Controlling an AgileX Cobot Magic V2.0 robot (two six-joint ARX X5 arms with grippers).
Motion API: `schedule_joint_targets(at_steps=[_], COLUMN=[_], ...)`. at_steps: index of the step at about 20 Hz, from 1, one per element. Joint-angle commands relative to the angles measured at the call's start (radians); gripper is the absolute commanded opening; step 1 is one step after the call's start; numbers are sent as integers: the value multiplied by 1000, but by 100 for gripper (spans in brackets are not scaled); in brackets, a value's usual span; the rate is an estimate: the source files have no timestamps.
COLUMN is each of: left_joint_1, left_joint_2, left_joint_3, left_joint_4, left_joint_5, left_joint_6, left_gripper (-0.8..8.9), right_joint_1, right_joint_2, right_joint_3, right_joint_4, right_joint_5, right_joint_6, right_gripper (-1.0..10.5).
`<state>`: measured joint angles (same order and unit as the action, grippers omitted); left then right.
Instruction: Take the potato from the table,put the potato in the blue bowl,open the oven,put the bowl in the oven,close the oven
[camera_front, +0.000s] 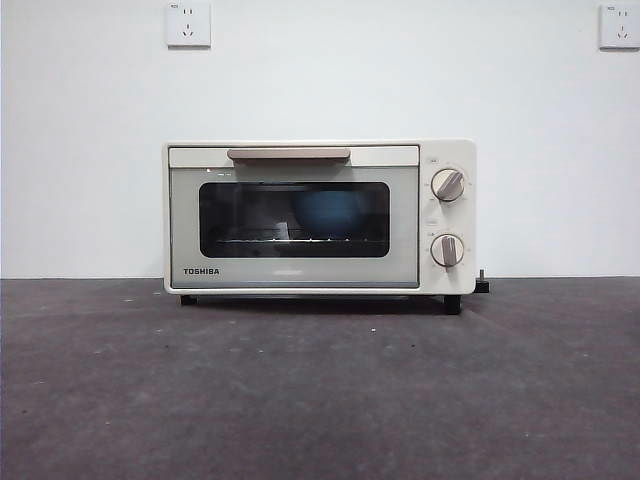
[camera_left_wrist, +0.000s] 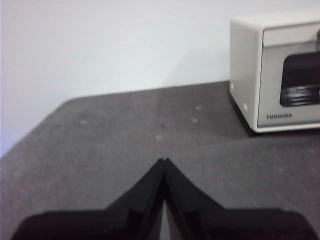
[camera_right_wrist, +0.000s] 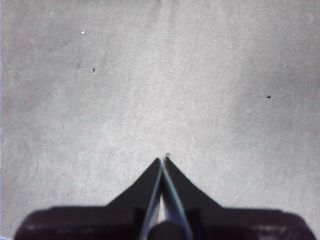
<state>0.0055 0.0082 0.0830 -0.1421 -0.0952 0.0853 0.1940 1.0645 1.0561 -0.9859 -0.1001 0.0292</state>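
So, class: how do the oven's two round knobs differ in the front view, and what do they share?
The upper knob sits near the oven's top; the lower knob sits near its base. The upper knob's grip bar tilts diagonally; the lower knob's stands nearly upright. Both are round, beige, similar in size.

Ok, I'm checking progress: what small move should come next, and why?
Probably just to finish bringing both arms back to rest: the oven door looks shut, the blue bowl shows behind its glass, and the left hand and right hand are shut, holding nothing.
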Motion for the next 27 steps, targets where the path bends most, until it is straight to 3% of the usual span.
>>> schedule_joint_targets(at_steps=[1, 4, 6, 14, 23, 27], left_joint_1=[5, 4, 5, 4, 4, 4], left_joint_2=[-4, -4, -4, -4, 8, 8], left_joint_3=[-25, -76, -76, -76, -76, -76], left_joint_4=[16, 42, -27, -24, -24, -24], left_joint_5=[43, 116, 109, 122, 122, 122], left_joint_6=[-51, -78, -82, -113, -113, -113], left_gripper=[-4, -4, -4, -4, -4, -4], right_joint_1=[-2, -2, -2, -2, -2, -8], right_joint_2=[0, 0, 0, 0, 0, -78], right_joint_3=[-11, -11, -11, -11, -11, -29], right_joint_4=[26, 72, 109, 260, 290, 296], right_joint_5=[4, 4, 4, 4, 4, 47], right_joint_6=[-6, -6, -6, -6, -6, -6], right_gripper=[1, 1, 1, 1, 1, 1])
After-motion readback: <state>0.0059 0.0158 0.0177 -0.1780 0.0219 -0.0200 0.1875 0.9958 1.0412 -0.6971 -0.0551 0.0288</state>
